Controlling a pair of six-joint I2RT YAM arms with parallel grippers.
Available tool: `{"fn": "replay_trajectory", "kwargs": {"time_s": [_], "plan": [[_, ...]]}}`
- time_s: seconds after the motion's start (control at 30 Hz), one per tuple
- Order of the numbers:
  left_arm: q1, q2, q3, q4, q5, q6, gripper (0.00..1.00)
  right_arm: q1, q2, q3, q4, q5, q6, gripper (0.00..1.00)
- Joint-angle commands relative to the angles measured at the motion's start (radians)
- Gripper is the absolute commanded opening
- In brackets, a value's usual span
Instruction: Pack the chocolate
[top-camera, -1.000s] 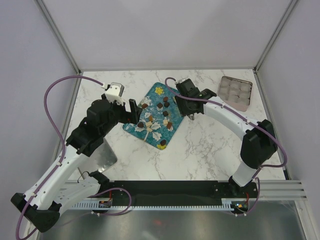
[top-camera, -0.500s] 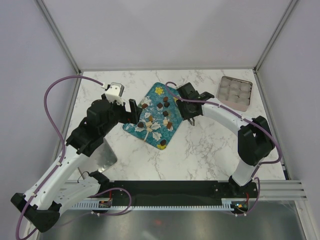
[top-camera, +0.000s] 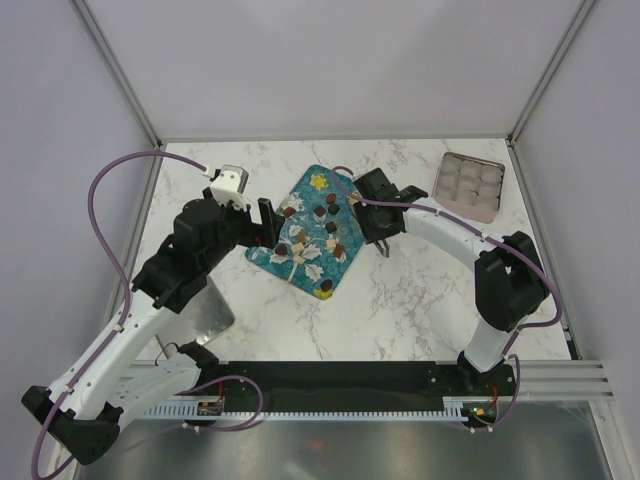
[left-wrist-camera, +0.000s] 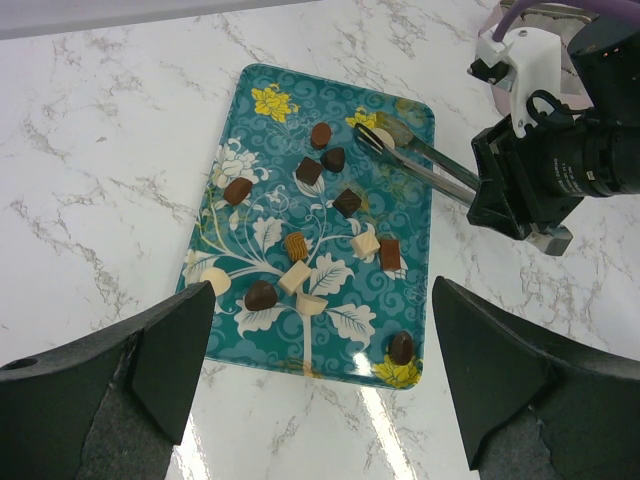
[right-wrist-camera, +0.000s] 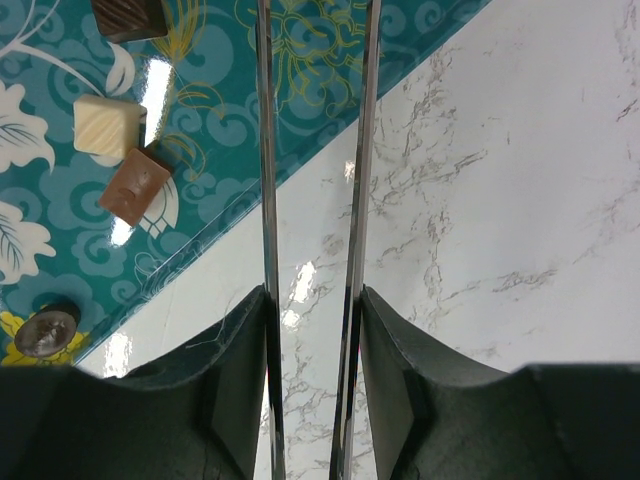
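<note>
The teal flowered tray (top-camera: 268, 256) lies mid-table with several small chocolates on it, dark brown (left-wrist-camera: 347, 202), tan and cream (left-wrist-camera: 295, 277). My right gripper (top-camera: 370, 207) is shut on the handles of metal tongs (right-wrist-camera: 265, 150), its fingers pressing both arms (right-wrist-camera: 313, 295). The tong tips (left-wrist-camera: 372, 137) reach over the tray's far right corner beside a pale candy (left-wrist-camera: 387, 133); whether they pinch it I cannot tell. My left gripper (top-camera: 262, 222) hangs open above the tray's left edge, holding nothing.
A silver box (top-camera: 470, 185) with several round white cups stands at the back right. A shiny metal sheet (top-camera: 215, 310) lies by the left arm. Bare marble lies right of the tray (right-wrist-camera: 480, 200).
The right gripper has shifted slightly toward the tray and squeezed the tong arms closer together. The left arm and the chocolates have not moved.
</note>
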Motion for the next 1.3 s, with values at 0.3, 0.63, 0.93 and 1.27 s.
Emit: {"fn": "replay_trajectory", "kwargs": {"time_s": [0.3,0.63,0.93,1.27], "plan": [[0.003,0.003,0.011,0.0,-0.007,0.039,0.97,-0.003,-0.038,0.021,-0.035,-0.029,0.02,0.41],[0.002,0.001,0.012,0.0,0.002,0.039,0.97,-0.02,-0.041,0.13,-0.101,-0.026,0.024,0.37],[0.002,0.001,0.011,0.002,0.018,0.034,0.97,-0.161,-0.02,0.32,-0.176,-0.05,0.02,0.34],[0.002,-0.002,0.014,0.0,0.039,0.028,0.96,-0.423,-0.041,0.433,-0.222,-0.012,0.032,0.31]]}}
